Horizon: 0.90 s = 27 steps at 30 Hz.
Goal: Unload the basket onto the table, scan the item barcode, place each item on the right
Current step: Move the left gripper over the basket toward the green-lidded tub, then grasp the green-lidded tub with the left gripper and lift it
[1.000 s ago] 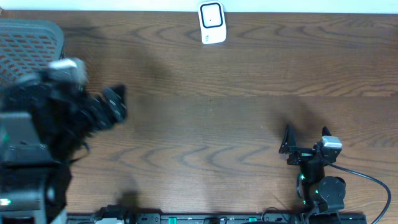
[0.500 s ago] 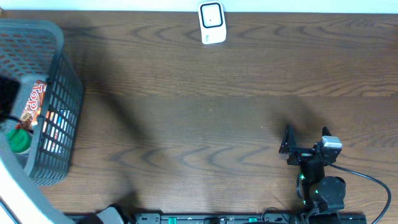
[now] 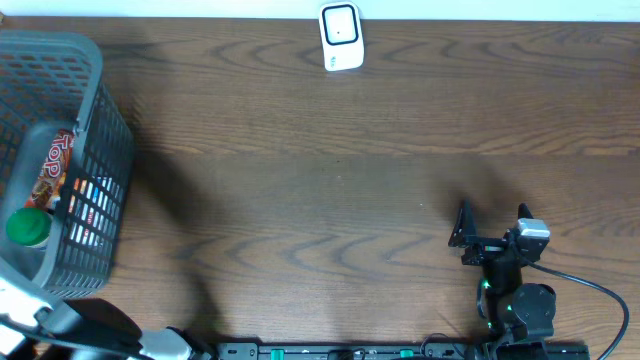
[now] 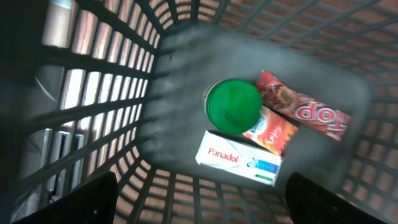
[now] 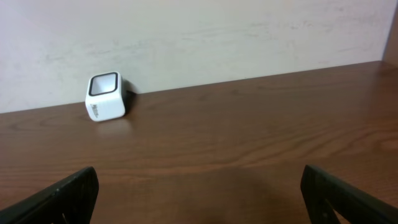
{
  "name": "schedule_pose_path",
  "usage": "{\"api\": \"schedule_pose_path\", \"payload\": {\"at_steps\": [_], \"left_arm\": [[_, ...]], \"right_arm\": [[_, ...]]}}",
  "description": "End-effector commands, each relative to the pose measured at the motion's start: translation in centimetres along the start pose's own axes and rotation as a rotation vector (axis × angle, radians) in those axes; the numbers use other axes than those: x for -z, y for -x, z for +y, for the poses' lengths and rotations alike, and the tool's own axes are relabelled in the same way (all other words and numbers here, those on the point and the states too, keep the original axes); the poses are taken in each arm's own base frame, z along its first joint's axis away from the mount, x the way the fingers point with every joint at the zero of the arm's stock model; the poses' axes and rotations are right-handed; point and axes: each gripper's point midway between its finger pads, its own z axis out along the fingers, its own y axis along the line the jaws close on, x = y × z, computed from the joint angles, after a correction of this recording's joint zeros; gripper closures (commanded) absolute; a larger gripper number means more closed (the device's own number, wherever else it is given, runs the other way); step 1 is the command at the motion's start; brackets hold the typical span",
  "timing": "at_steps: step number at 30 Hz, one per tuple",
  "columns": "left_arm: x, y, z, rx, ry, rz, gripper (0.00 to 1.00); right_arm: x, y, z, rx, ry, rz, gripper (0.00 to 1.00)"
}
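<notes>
Panadol box lies flat on basket floor in left wrist view, just beside green lid and red packet; left fingers spread, empty. Overhead: basket at table's left edge, white scanner at far edge. Right wrist: right fingers spread, empty, scanner well ahead.

Soft, even light is falling on the dark brown wooden table, with broad faint shadows spreading right of the grey plastic mesh basket. Blur is smearing the basket's near bars in the left wrist view. The white cube-shaped scanner is showing crisp, casting a small shadow.
</notes>
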Motion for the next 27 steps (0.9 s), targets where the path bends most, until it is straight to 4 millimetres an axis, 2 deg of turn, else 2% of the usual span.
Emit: {"api": "schedule_pose_path", "payload": {"at_steps": [1, 5, 12, 27], "left_arm": [[-2.7, -0.1, 0.0, 0.005, 0.059, 0.023, 0.14], [-5.5, 0.1, -0.2, -0.008, 0.115, 0.029, 0.14], [-9.2, 0.3, -1.2, -0.073, 0.158, 0.06, 0.14], [-15.1, -0.8, -1.7, -0.11, 0.242, 0.138, 0.13]], "right_arm": [[0.0, 0.0, -0.1, 0.011, -0.006, -0.004, 0.01], [0.0, 0.0, -0.1, 0.011, -0.006, -0.003, 0.01], [0.0, 0.0, -0.1, 0.011, -0.006, -0.004, 0.01], [0.0, 0.0, -0.1, 0.011, -0.006, -0.003, 0.01]]}}
